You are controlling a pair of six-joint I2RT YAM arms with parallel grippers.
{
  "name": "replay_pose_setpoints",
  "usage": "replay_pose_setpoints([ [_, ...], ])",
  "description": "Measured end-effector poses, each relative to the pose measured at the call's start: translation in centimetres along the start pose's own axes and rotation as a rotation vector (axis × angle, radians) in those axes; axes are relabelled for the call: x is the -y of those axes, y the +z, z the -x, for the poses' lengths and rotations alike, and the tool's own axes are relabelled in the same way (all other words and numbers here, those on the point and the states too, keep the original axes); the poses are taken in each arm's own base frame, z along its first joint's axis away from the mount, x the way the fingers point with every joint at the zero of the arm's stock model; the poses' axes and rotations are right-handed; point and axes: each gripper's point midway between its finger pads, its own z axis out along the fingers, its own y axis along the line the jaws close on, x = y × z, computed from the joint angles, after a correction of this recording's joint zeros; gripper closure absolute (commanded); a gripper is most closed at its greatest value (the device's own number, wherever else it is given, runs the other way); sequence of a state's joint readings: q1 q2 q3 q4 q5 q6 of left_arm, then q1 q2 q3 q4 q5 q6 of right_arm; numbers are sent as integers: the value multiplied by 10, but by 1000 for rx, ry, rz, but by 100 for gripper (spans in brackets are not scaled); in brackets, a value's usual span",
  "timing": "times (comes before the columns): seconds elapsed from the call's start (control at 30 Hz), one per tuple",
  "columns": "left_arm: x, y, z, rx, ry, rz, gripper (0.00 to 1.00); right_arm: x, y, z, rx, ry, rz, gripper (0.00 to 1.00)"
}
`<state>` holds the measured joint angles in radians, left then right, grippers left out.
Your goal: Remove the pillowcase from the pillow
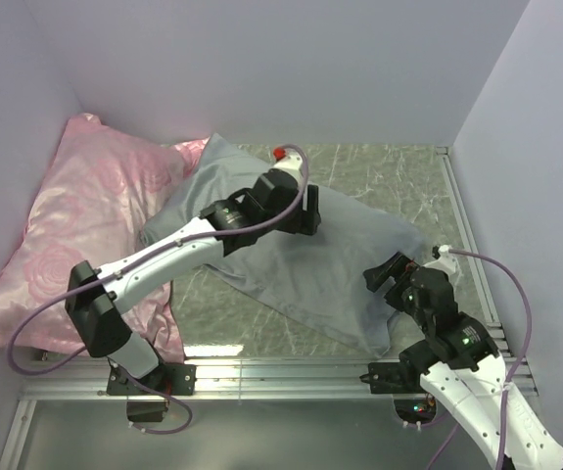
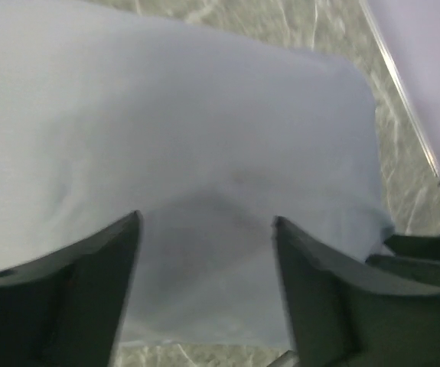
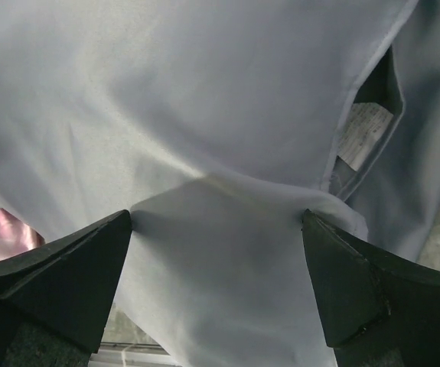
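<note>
Overhead shot is lit soft and even from above, bright all round with a lilac cast. There's just a faint shadow on the grey pillowcase (image 1: 330, 269) under the left arm (image 1: 173, 253). The pink pillow (image 1: 85, 215) has a satin sheen, and the table (image 1: 389, 176) gives back a hazy glare. The left gripper (image 2: 206, 220) camera is the worst: mushy all over, its fingers just dark blurs, with a dull shadow patch on the cloth right between the jaws. The right gripper (image 3: 216, 215) camera is crisper. Folds between the jaws read clearly, the fingers are nearly black, and a slit up and right of the jaws sits in deep shadow.
</note>
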<state>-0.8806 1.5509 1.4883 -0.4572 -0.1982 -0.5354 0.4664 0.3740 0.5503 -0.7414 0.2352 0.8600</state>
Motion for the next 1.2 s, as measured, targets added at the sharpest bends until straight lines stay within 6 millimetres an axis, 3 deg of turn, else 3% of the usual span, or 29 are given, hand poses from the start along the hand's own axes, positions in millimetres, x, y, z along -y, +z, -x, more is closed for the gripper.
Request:
replay_pose_setpoints([
  [0.07,7,8,-12,-27,10,-8,40,-2,3,-2,-1,14,13,5],
  [0.1,8,12,-19,-42,17,-6,52,-3,5,-4,-4,21,22,8],
  [0.2,4,25,-35,-79,27,20,66,-8,8,-6,-8,43,47,19],
  [0.23,1,27,-40,-90,29,29,69,-10,8,-5,-4,47,53,29],
  [0.4,-8,29,-47,-99,35,58,87,-25,-2,14,40,51,92,55],
  [0.47,-8,29,-46,-97,35,59,89,-35,-11,27,73,50,123,72],
  [0.57,-8,28,-47,-97,36,58,88,-51,-23,44,110,51,168,89],
  [0.67,-1,25,-48,-96,43,39,74,-64,-23,51,114,51,199,100],
  [0.7,3,23,-49,-94,46,22,63,-68,-21,50,105,47,207,100],
  [0.77,16,18,-49,-91,48,-29,54,-73,-14,47,78,38,211,100],
  [0.83,30,10,-50,-88,49,-91,38,-76,-6,44,54,27,201,92],
  [0.87,36,6,-50,-84,49,-120,33,-76,-4,43,45,23,190,83],
  [0.9,44,1,-50,-80,51,-150,27,-77,-1,43,40,19,181,60],
  [1.0,68,-13,-51,-65,66,-232,20,-74,1,51,66,21,142,25],
  [1.2,116,-17,-71,-66,132,-295,21,-52,-27,84,213,79,47,13],
])
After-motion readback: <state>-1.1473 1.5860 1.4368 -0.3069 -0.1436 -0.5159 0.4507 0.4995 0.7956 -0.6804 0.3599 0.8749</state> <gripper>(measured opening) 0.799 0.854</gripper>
